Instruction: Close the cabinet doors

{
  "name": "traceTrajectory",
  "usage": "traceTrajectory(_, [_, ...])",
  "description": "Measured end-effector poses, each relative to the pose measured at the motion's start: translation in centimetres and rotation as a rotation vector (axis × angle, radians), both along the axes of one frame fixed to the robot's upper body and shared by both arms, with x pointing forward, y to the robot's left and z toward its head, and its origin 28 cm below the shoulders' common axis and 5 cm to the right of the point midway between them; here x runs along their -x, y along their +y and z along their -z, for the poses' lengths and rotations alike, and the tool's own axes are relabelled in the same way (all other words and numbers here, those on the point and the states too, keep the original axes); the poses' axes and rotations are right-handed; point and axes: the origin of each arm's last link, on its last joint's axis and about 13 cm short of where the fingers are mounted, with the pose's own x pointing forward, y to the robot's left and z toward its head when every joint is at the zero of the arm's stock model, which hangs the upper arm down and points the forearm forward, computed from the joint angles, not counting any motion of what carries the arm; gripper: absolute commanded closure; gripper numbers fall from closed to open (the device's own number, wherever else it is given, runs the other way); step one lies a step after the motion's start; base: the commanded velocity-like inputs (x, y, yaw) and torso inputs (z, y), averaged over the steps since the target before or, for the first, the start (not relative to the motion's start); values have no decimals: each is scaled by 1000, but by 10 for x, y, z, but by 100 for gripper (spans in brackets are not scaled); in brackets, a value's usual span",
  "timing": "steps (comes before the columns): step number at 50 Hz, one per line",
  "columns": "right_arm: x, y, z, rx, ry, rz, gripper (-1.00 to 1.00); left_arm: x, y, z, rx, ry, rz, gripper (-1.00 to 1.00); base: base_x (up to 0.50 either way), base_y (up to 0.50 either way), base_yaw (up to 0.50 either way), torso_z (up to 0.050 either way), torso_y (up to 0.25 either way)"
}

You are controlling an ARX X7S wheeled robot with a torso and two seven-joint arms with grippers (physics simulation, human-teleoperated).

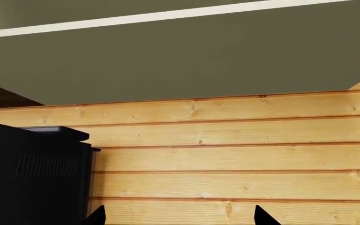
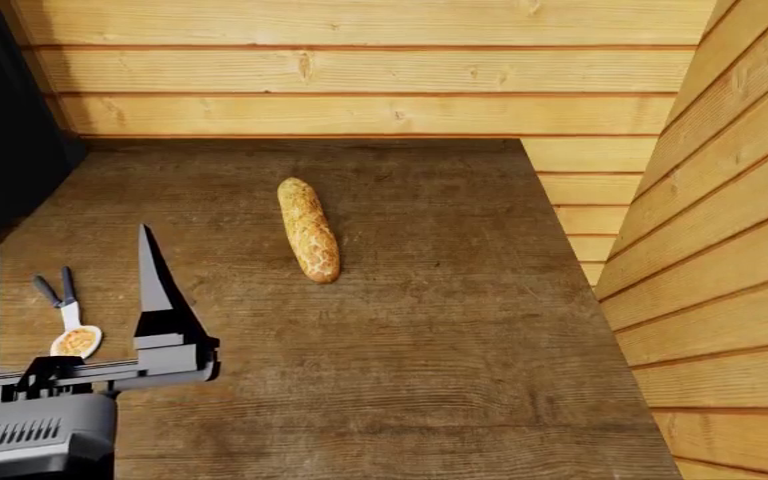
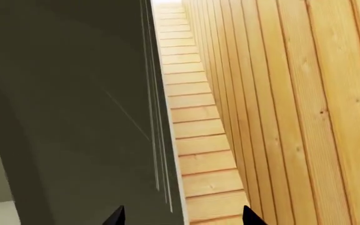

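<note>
The cabinet shows as flat olive-green panels. In the left wrist view one olive panel (image 1: 180, 56) with a white strip spans the space above the plank wall. In the right wrist view another olive panel (image 3: 73, 117) runs alongside the wooden wall and ends in a pale edge. Whether the doors stand open I cannot tell. My left gripper (image 1: 180, 216) is open, its two black tips far apart with nothing between them. In the head view one of its fingers (image 2: 153, 275) points up over the counter's left side. My right gripper (image 3: 183, 216) is open and empty, level with the panel's edge, and is outside the head view.
A baguette (image 2: 309, 229) lies on the dark wooden counter (image 2: 464, 330). A small utensil with an orange head (image 2: 71, 335) rests at the counter's left. A black appliance (image 1: 30, 173) stands against the left side. Plank walls (image 2: 704, 250) close the back and right.
</note>
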Motion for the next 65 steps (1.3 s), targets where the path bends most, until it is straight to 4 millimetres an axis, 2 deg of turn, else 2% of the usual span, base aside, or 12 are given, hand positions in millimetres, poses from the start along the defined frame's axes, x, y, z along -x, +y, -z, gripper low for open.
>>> traceTrajectory(18, [-14, 10, -7, 23, 38, -53, -100, 0, 2, 0, 5, -1, -2, -100, 5, 2, 4, 2, 0])
traceTrajectory(40, [-37, 33, -15, 89, 90, -132, -100, 1, 6, 0, 24, -9, -10, -100, 3, 1, 4, 1, 0])
traceTrajectory(65, [-73, 65, -22, 150, 139, -137, -100, 2, 18, 7, 72, -12, -33, -100, 1, 1, 2, 0, 0])
